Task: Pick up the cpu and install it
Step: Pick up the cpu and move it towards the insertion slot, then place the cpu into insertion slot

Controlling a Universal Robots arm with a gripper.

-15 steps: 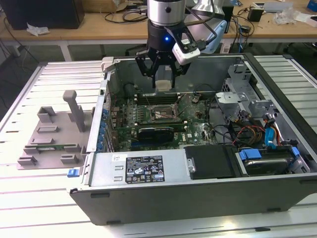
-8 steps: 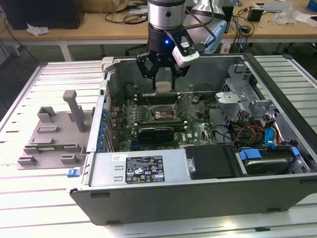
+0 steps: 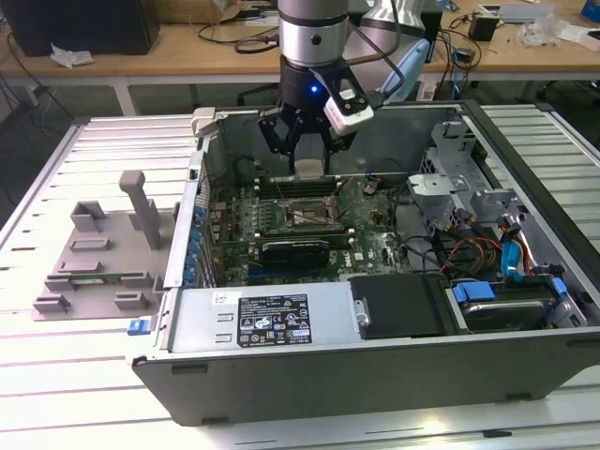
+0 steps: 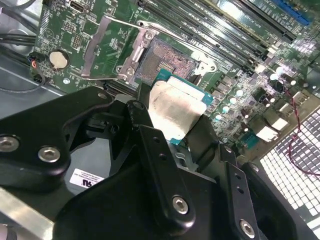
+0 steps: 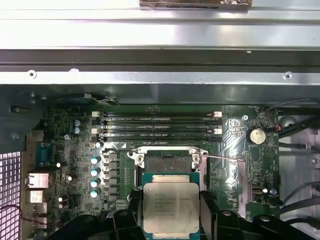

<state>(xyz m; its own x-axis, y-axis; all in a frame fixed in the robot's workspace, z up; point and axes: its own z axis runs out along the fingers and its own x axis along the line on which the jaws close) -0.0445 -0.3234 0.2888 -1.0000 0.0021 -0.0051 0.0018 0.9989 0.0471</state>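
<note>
Tool (image 3: pixel 307 161) clamped on the cpu (image 5: pixel 171 207), just above the open socket (image 5: pixel 167 162); pickup done, seating not yet done.

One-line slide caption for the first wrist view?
Black gripper holding the square silver-topped cpu near the open socket on the green motherboard.

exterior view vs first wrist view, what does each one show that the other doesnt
The exterior view adds the arm, the whole open case, the grey fixture at the exterior view's left of it, and the power supply. The first wrist view adds the coin cell and the cpu top face square-on, near the empty socket. Both show the hand shut on the cpu over the motherboard, with the memory slots nearby.
</note>
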